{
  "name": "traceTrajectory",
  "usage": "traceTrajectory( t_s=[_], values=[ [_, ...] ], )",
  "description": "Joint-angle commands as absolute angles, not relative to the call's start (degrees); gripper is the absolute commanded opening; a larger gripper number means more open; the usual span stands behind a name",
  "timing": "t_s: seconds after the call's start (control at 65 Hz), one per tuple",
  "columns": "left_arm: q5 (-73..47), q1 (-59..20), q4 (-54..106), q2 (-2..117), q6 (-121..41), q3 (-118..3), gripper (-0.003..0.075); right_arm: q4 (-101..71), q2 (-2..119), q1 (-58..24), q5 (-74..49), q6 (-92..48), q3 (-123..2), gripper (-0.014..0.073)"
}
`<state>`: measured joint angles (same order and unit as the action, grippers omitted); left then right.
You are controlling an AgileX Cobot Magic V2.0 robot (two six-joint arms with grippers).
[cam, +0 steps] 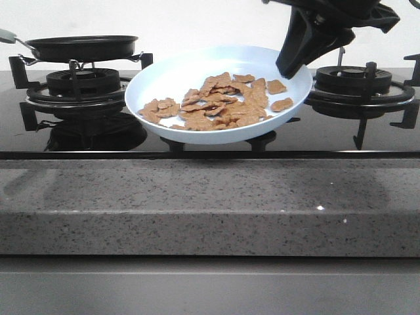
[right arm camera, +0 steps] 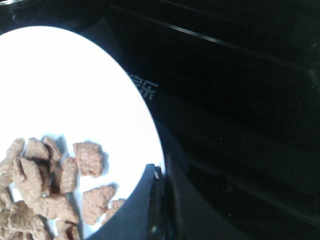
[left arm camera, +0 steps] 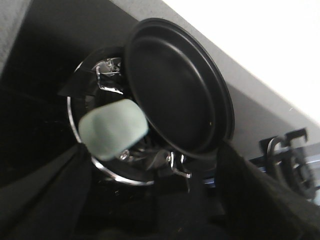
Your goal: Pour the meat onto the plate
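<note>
The pale blue plate [cam: 177, 75] hangs above the middle of the hob, tilted toward the front. On its lower half lies the meat [cam: 223, 102], a heap of orange-brown pieces. My right gripper [cam: 295, 62] is shut on the plate's right rim. In the right wrist view the plate [right arm camera: 65, 90] and the meat [right arm camera: 45, 185] lie beside the right gripper [right arm camera: 162, 200], which clamps the rim. The black frying pan [cam: 82, 47] rests empty on the left burner. In the left wrist view my left gripper [left arm camera: 150, 200] stands open, its fingers far apart and short of the pan's pale green handle end [left arm camera: 112, 127].
The left burner grate [cam: 79, 88] carries the pan [left arm camera: 175, 90]. A right burner [cam: 357, 82] stands behind the right gripper. The black glass hob [cam: 328, 138] ends at a grey stone counter edge [cam: 210, 203] in front.
</note>
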<state>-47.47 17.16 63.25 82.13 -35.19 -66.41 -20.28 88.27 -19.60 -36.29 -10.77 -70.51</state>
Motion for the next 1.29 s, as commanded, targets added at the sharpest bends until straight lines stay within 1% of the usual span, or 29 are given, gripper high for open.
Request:
traceTrajectory(
  t_s=[0.0, 0.139, 0.292, 0.493, 0.708, 0.785, 0.954, 1.108, 1.278],
  values=[
    [-45.66, 17.24, 56.19, 74.93, -31.5, -68.22, 0.0514, -21.4, 86.23, -19.55, -33.02, -11.07, -72.05, -0.0069],
    [-44.85, 15.51, 41.88, 66.25, -25.44, -67.49, 0.0514, -21.4, 86.23, -19.55, -33.02, -11.07, -72.05, -0.0069],
    [-43.32, 11.35, 32.96, 57.41, -19.77, -64.96, 0.0514, -21.4, 86.23, -19.55, -33.02, -11.07, -72.05, -0.0069],
    [-42.16, 0.59, 19.03, 46.99, -11.29, -58.14, 0.0513, -21.4, 86.23, -19.55, -33.02, -11.07, -72.05, -0.0069],
    [-45.93, -8.53, 3.42, 41.19, -0.84, -52.23, 0.0512, -21.47, 86.23, -19.55, -33.05, -11.07, -72.05, -0.0069],
    [-46.81, -10.56, 0.74, 40.5, 0.56, -50.65, 0.0512, -21.46, 86.23, -19.55, -33.1, -11.07, -72.05, -0.0069],
    [-46.57, -13.52, 0.68, 39.97, 0.7, -48.78, 0.0512, -21.46, 86.23, -19.55, -33.05, -11.07, -72.05, -0.0069],
    [-46.44, -13.84, 0.8, 39.97, 0.7, -48.59, 0.0512, -21.46, 86.23, -19.55, -32.91, -11.07, -72.05, -0.0069],
    [-43.3, -13.84, 1.01, 39.97, 0.7, -48.59, 0.0512, -21.46, 86.39, -19.41, -32.47, -11.07, -72.05, -0.0069]
  ],
)
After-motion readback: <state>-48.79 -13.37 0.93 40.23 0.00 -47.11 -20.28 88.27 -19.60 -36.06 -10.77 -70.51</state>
